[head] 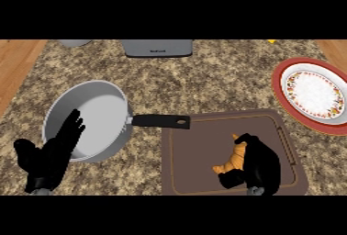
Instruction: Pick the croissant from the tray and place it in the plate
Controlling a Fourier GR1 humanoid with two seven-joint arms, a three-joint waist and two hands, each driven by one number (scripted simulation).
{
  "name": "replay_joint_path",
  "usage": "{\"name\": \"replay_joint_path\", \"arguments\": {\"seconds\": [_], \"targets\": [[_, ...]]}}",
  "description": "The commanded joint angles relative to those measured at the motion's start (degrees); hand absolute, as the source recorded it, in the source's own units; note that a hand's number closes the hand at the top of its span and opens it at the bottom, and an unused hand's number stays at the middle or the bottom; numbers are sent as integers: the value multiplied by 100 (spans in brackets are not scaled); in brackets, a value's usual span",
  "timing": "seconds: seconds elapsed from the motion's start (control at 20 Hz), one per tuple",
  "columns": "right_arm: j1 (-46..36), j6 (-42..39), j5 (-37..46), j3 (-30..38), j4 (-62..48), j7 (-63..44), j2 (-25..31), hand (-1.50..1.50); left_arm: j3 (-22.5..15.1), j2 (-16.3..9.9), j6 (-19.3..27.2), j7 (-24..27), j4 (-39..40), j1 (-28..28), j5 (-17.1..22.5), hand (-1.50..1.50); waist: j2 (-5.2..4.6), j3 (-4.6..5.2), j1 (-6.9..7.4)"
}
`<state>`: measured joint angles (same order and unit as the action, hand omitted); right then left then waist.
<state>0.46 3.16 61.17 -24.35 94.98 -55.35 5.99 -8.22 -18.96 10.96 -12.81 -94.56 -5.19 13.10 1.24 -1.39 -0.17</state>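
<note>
A golden croissant (234,157) lies on the brown tray (196,156) at the lower middle of the head view. My right hand (260,165) sits on the tray right beside it, fingers and thumb curled round the croissant's right side and lower end. The plate (314,92), white with a red rim and a flowered band, rests on the counter at the right edge, beyond the tray's far right corner. My left hand (51,156) is open at the lower left, fingers straight over the near rim of a pan.
A grey frying pan (95,114) stands left of the tray, its black handle (161,121) pointing right to the tray's far left corner. A grey appliance (157,47) and a grey bowl edge (73,43) sit at the counter's back. Wooden floor shows at both sides.
</note>
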Motion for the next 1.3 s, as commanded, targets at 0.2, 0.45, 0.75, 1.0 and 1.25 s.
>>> {"name": "replay_joint_path", "arguments": {"seconds": [0.2, 0.45, 0.75, 1.0, 1.25], "targets": [[-2199, 530, 717, 1548, -1352, -1146, -501, 150, -432, 396, -182, -153, 189, 115, 65, 0, -344, 147, 285], [-3329, 1175, 1753, 2079, -1977, -1248, -216, 150, -516, 374, -264, -248, -4, 168, 34, 0, -401, 152, 480], [-4275, 1872, 2823, 2760, -2655, -1718, -135, 150, -407, 354, -247, -353, 53, 281, 17, 0, -417, 147, 492], [-4573, 2487, 3546, 3390, -2910, -2046, -154, 150, -491, 420, -292, -410, 36, 192, 3, 0, -390, 141, 428], [-4502, 3571, 3842, 3989, -2900, -1939, -319, 150, -390, 445, -247, -510, 54, 238, 8, 0, -366, 124, 306]]}}
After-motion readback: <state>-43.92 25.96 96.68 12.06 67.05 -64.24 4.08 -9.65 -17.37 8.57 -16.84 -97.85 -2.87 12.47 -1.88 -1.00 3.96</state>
